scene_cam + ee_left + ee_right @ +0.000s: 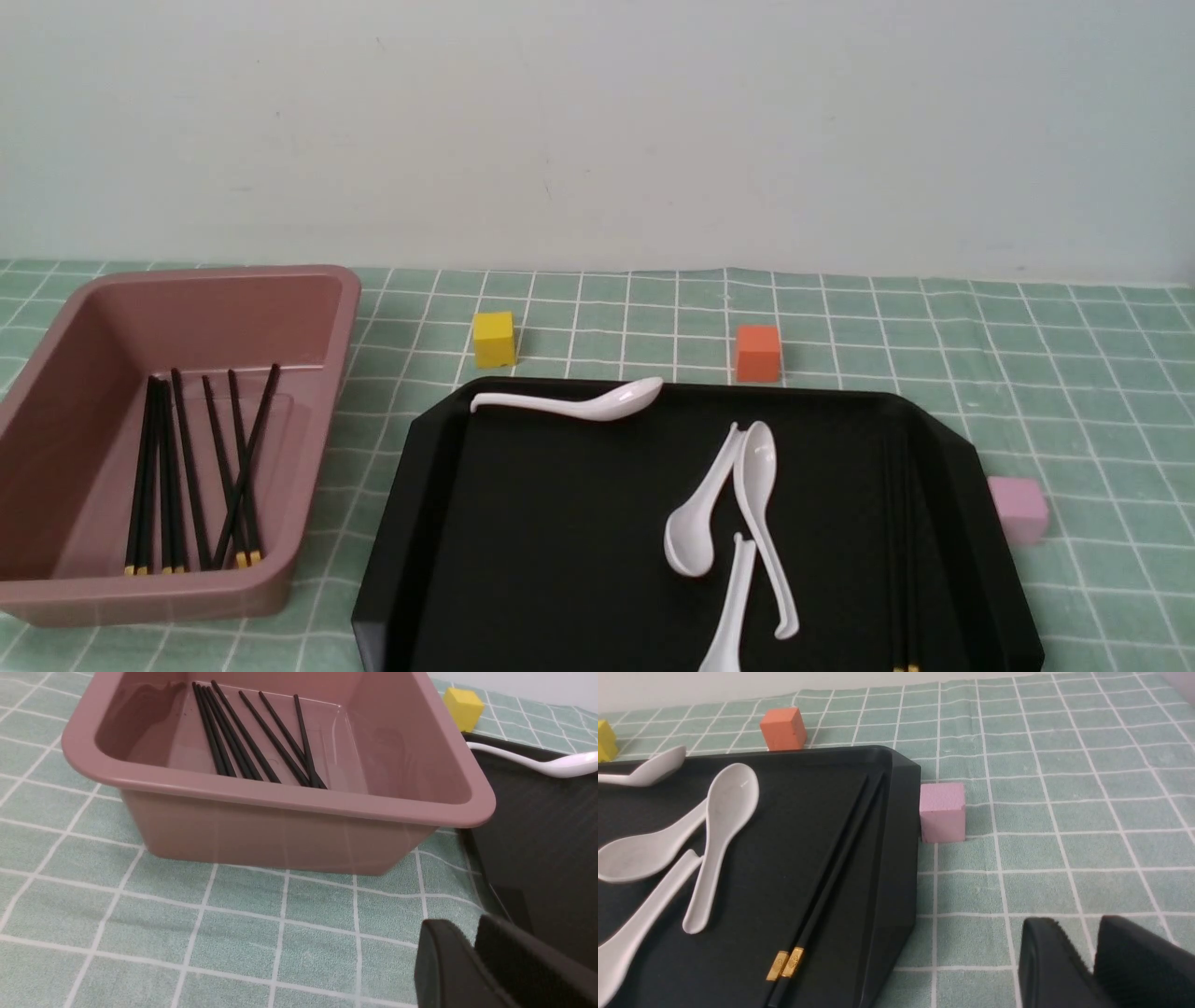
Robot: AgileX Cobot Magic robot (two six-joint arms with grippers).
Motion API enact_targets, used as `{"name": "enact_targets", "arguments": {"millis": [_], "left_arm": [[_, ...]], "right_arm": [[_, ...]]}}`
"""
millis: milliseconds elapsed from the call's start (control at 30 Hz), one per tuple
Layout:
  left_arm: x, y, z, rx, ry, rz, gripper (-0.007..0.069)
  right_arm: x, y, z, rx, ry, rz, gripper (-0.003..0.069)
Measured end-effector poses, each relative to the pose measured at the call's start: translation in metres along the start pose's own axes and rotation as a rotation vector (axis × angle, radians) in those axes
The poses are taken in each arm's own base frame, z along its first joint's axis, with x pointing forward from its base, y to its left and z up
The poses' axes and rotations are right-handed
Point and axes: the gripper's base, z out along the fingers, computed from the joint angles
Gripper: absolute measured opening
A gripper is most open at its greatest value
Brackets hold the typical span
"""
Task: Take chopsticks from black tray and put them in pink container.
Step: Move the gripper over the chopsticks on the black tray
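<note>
A pair of black chopsticks (pixel 901 560) with gold tips lies along the right inner edge of the black tray (pixel 560 541); in the right wrist view the chopsticks (pixel 831 877) run beside the tray's rim (pixel 896 858). Several more chopsticks (pixel 191 467) lie inside the pink container (pixel 345 317) at the left. My right gripper (pixel 1078 924) hovers over the cloth to the right of the tray, part open and holding nothing. My left gripper (pixel 472 928) is part open and empty, near the tray's left edge (pixel 537 835) in front of the container (pixel 280 798). Neither gripper shows in the front view.
Several white spoons (pixel 747 495) lie on the tray, one (pixel 579 403) along its back rim. A yellow cube (pixel 493 338) and an orange cube (pixel 757 353) stand behind the tray. A pale pink cube (pixel 942 812) touches its right side. Green checked cloth covers the table.
</note>
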Motion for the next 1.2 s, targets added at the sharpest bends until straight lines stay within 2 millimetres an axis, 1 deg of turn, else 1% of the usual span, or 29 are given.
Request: {"name": "enact_targets", "arguments": {"millis": [33, 67, 167, 200, 233, 300, 400, 467, 567, 600, 633, 700, 767, 800, 833, 867, 933, 1000, 1033, 1067, 1100, 1133, 1200], "left_arm": [[0.0, 0.0, 0.0, 0.0, 0.0, 0.0, 0.0115], [0.0, 0.0, 0.0, 0.0, 0.0, 0.0, 0.0118], [0.0, 0.0, 0.0, 0.0, 0.0, 0.0, 0.0123], [0.0, 0.0, 0.0, 0.0, 0.0, 0.0, 0.0123], [0.0, 0.0, 0.0, 0.0, 0.0, 0.0, 0.0125], [0.0, 0.0, 0.0, 0.0, 0.0, 0.0, 0.0126], [0.0, 0.0, 0.0, 0.0, 0.0, 0.0, 0.0129], [0.0, 0.0, 0.0, 0.0, 0.0, 0.0, 0.0131], [0.0, 0.0, 0.0, 0.0, 0.0, 0.0, 0.0132], [0.0, 0.0, 0.0, 0.0, 0.0, 0.0, 0.0132], [0.0, 0.0, 0.0, 0.0, 0.0, 0.0, 0.0132], [0.0, 0.0, 0.0, 0.0, 0.0, 0.0, 0.0132], [0.0, 0.0, 0.0, 0.0, 0.0, 0.0, 0.0133], [0.0, 0.0, 0.0, 0.0, 0.0, 0.0, 0.0134], [0.0, 0.0, 0.0, 0.0, 0.0, 0.0, 0.0135], [0.0, 0.0, 0.0, 0.0, 0.0, 0.0, 0.0135], [0.0, 0.0, 0.0, 0.0, 0.0, 0.0, 0.0139], [0.0, 0.0, 0.0, 0.0, 0.0, 0.0, 0.0142], [0.0, 0.0, 0.0, 0.0, 0.0, 0.0, 0.0144], [0.0, 0.0, 0.0, 0.0, 0.0, 0.0, 0.0145], [0.0, 0.0, 0.0, 0.0, 0.0, 0.0, 0.0146], [0.0, 0.0, 0.0, 0.0, 0.0, 0.0, 0.0147], [0.0, 0.0, 0.0, 0.0, 0.0, 0.0, 0.0148]], "right_arm": [[0.0, 0.0, 0.0, -0.004, -0.003, 0.017, 0.0182], [-0.001, 0.002, 0.0, -0.029, -0.013, 0.125, 0.0184], [-0.002, 0.01, 0.0, -0.122, -0.014, 0.535, 0.019], [-0.002, 0.01, 0.0, -0.122, -0.014, 0.535, 0.019], [-0.004, 0.014, 0.0, -0.172, -0.009, 0.744, 0.0193], [-0.006, 0.015, -0.001, -0.199, -0.009, 0.845, 0.0196], [-0.008, 0.017, -0.001, -0.222, -0.011, 0.924, 0.0199], [-0.009, 0.017, -0.001, -0.228, -0.02, 0.938, 0.0201], [-0.013, 0.018, -0.003, -0.239, -0.037, 0.905, 0.02], [-0.031, 0.021, -0.011, -0.27, -0.089, 0.825, 0.0183], [-0.039, 0.023, -0.015, -0.281, -0.116, 0.787, 0.0166], [-0.077, 0.03, -0.032, -0.304, -0.204, 0.609, 0.0081], [-0.103, 0.037, -0.037, -0.302, -0.197, 0.498, 0.001], [-0.106, 0.038, -0.038, -0.301, -0.191, 0.486, 0.001], [-0.123, 0.044, -0.034, -0.292, -0.096, 0.397, -0.001], [-0.128, 0.047, -0.029, -0.286, -0.022, 0.359, -0.001], [-0.132, 0.053, -0.011, -0.267, 0.224, 0.287, -0.0005], [-0.127, 0.055, 0.006, -0.249, 0.466, 0.246, 0.0], [-0.12, 0.054, 0.021, -0.232, 0.624, 0.243, 0.0001], [-0.117, 0.054, 0.026, -0.228, 0.679, 0.242, 0.0001], [-0.106, 0.053, 0.042, -0.227, 0.853, 0.229, 0.0001], [-0.099, 0.052, 0.054, -0.228, 0.94, 0.227, 0.0003], [-0.088, 0.052, 0.074, -0.251, 1.045, 0.223, 0.0006]]}}
